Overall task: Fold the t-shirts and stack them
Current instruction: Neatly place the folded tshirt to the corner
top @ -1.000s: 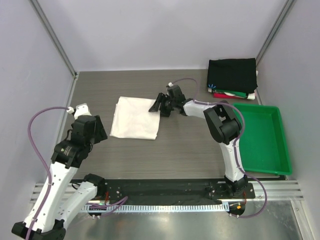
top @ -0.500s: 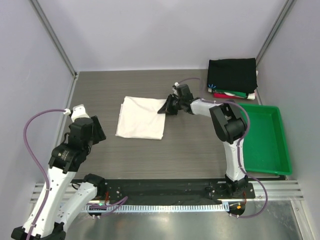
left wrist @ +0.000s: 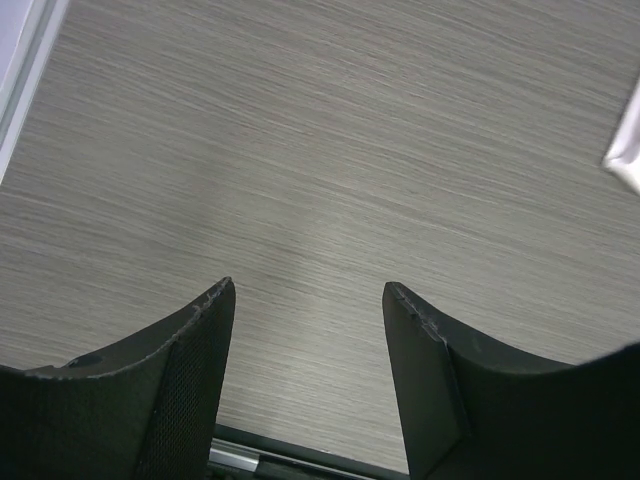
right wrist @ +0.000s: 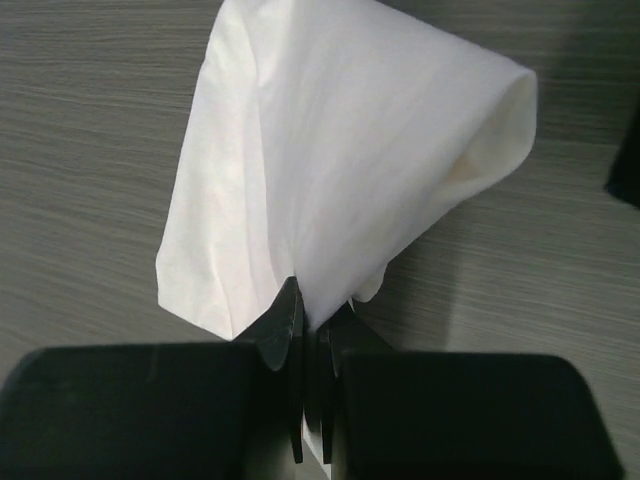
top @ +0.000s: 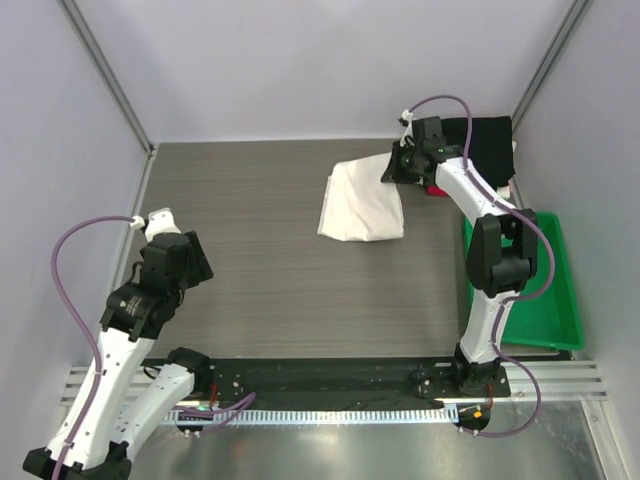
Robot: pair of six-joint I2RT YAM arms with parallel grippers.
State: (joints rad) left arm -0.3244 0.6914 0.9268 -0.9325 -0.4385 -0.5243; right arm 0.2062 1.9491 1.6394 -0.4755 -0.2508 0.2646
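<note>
In the top view, the left arm stands in the lower left of the frame, and its left gripper (top: 193, 262) is held above the grey wood-grain table (top: 260, 190), well apart from any cloth. The left wrist view shows its jaws spread with only bare tabletop between them. A small bit of white cloth (left wrist: 625, 150) just cuts in at the right edge of that frame.

Right of centre, in the upper half of the top view, is the folded white t-shirt (top: 362, 203). It spreads down and to the left from its upper right corner, which is raised to the right gripper (top: 392, 168). In the right wrist view the jaws are pressed together on that corner. The cloth fans out from the pinch in soft folds, one side curling into a rounded loop, with the table beneath it. Whether the far edge of the shirt rests on the table or hangs just clear cannot be told.

In the upper right corner of the top view, just beyond the right gripper, is the stack of folded t-shirts (top: 490, 145). A black one is on top, and a sliver of red shows at the near edge, partly hidden by the arm. Below the stack, along the right edge of the frame, sits the green plastic tray (top: 563, 290).
</note>
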